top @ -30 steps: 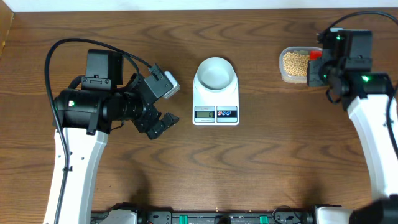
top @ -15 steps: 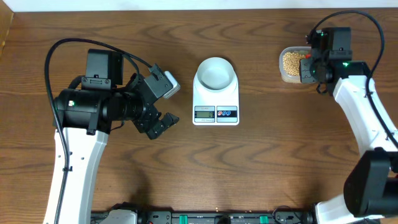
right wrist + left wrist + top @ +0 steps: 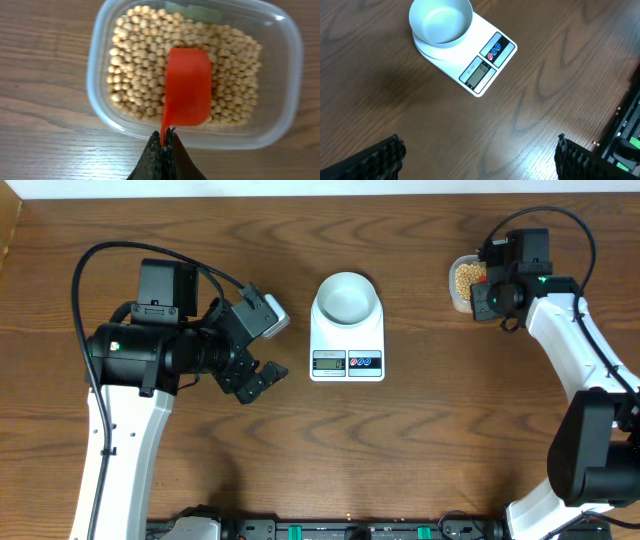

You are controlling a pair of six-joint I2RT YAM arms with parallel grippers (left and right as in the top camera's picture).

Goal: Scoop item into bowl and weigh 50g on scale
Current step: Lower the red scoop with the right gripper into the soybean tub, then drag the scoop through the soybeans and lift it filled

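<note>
The pale bluish-white bowl (image 3: pixel 347 298) stands empty on the white scale (image 3: pixel 347 356); both also show in the left wrist view, the bowl (image 3: pixel 440 22) on the scale (image 3: pixel 485 62). Tan-yellow beans (image 3: pixel 145 60) fill a clear plastic tub (image 3: pixel 200 137) at the back right of the table (image 3: pixel 462 277). My right gripper (image 3: pixel 163 137) is shut on the handle of a red scoop (image 3: pixel 188 87), which lies face down over the beans. My left gripper (image 3: pixel 477 155) is open and empty, above the bare table left of the scale (image 3: pixel 258 378).
The wood table has bare room in front of the scale and between scale and tub. A black equipment rail (image 3: pixel 340 529) runs along the front edge. The left arm's body (image 3: pixel 150 350) takes up the left side.
My right arm has moved down, lowering the red scoop over the beans in the tub. The left arm, bowl and scale have not moved.
</note>
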